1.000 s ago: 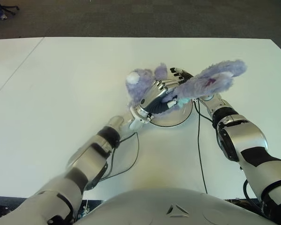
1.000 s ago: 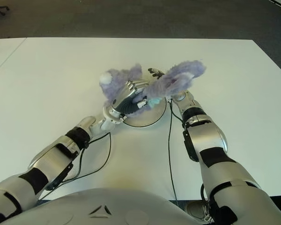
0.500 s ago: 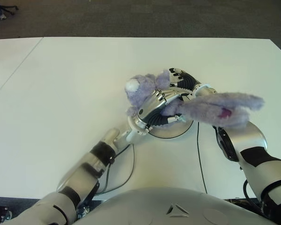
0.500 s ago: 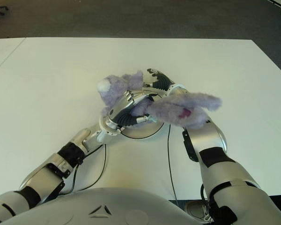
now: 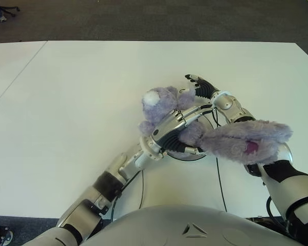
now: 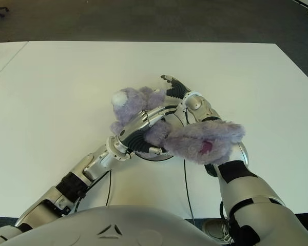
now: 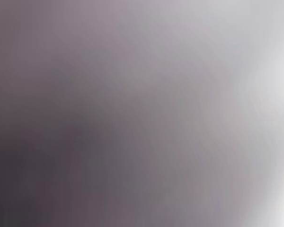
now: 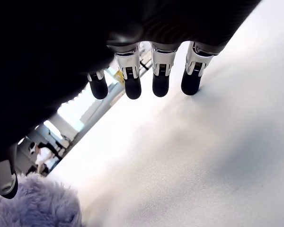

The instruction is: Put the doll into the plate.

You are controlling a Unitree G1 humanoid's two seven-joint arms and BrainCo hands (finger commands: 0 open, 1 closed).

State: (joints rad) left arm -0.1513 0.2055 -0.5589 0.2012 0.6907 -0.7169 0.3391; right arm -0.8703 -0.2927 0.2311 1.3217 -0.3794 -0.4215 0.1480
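Observation:
The doll is a fuzzy purple plush with a white snout. My left hand is half open around its middle and holds it just above the round silver plate. The plate is mostly hidden under the hand and doll. The doll's long end sticks out to the right, over my right forearm. My right hand shows at the plate's far side with its fingers stretched out and holding nothing. A tuft of the doll shows in the right wrist view. The left wrist view is a grey blur.
The white table stretches wide to the left and the back, with dark floor beyond its far edge. Two thin black cables run from my wrists across the table toward my body.
My left hand has drawn the doll nearer to me over the plate. Its long end swung from high at the right down across my right forearm. My right hand stayed on the plate's far side.

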